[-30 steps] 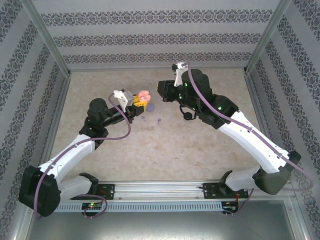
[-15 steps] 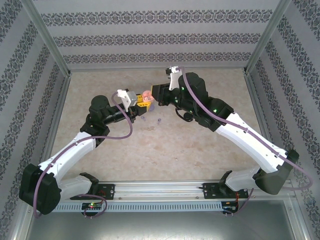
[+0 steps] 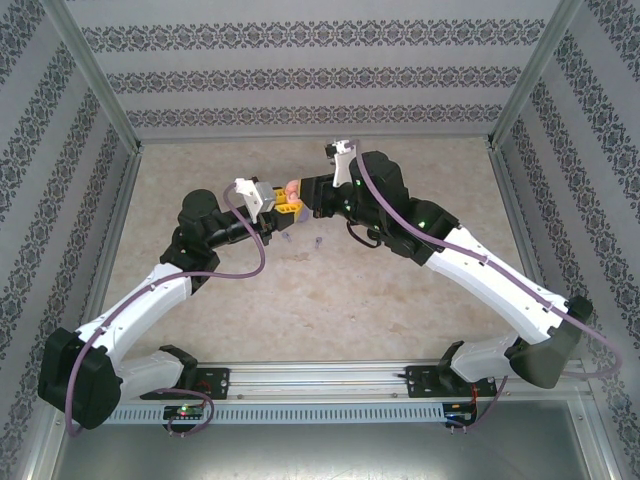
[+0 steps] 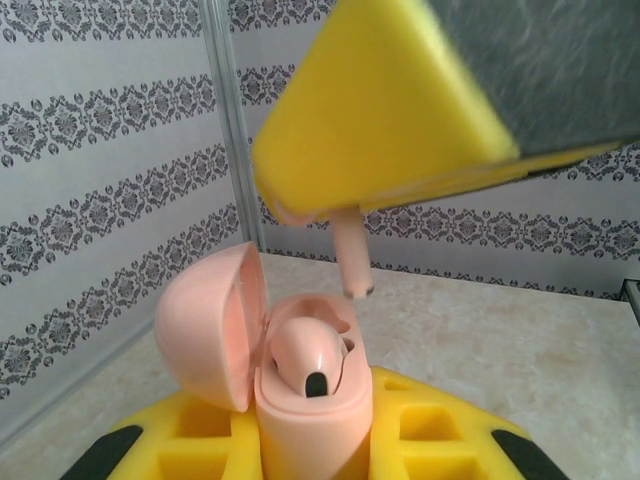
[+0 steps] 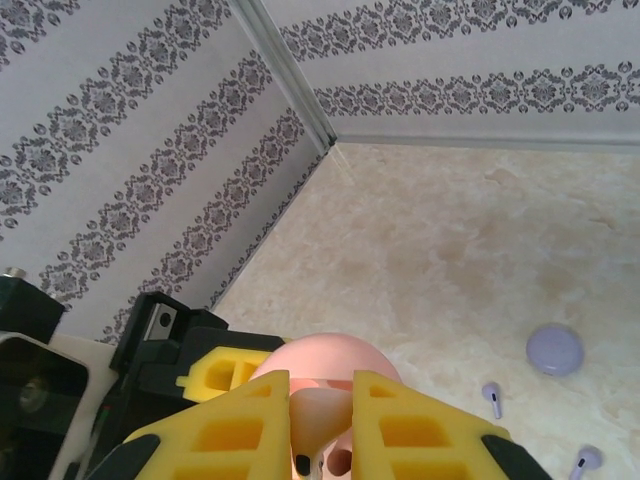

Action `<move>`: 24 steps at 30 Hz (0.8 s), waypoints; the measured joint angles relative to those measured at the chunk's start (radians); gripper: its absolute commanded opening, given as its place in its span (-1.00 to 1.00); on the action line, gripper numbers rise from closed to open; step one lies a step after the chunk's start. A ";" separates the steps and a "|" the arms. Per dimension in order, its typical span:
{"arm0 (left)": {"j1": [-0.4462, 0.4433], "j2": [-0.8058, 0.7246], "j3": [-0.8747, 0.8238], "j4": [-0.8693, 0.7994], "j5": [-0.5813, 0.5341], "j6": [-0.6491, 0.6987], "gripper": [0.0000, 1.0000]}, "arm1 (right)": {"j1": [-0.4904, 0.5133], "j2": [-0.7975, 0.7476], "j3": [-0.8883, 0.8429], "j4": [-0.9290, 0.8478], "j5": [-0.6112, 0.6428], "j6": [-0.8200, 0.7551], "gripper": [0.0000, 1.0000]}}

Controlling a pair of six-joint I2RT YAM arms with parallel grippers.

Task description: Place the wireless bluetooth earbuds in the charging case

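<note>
Right, one pink earbud (image 4: 350, 255) hangs stem-down just above the open pink case (image 4: 300, 410), not touching it. Its head is pinched in the right gripper (image 5: 322, 392), jaws clamped on it, only the stem pokes out below the yellow pad. Free slot of the case sits right under the stem tip.

Second pink earbud (image 4: 312, 358) is seated in the case, dark patch facing sideways. Lid (image 4: 205, 325) is swung open to the side, hinge intact.

Left gripper (image 3: 283, 206) is closed on the case body, yellow fingers either side, holding it upright off the table (image 5: 450, 230). Both grippers meet nose to nose over the middle-back of the table in the overhead view.

Further out on the table, seen from the right wrist: lilac case (image 5: 555, 350), closed, lying alone. Two lilac earbuds (image 5: 492, 398) (image 5: 585, 460) lie loose just beside it, apart from each other. Patterned walls all round.
</note>
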 measured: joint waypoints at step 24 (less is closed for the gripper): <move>-0.006 0.000 0.008 -0.056 -0.002 0.008 -1.00 | -0.014 0.003 -0.057 0.032 0.012 0.013 -0.67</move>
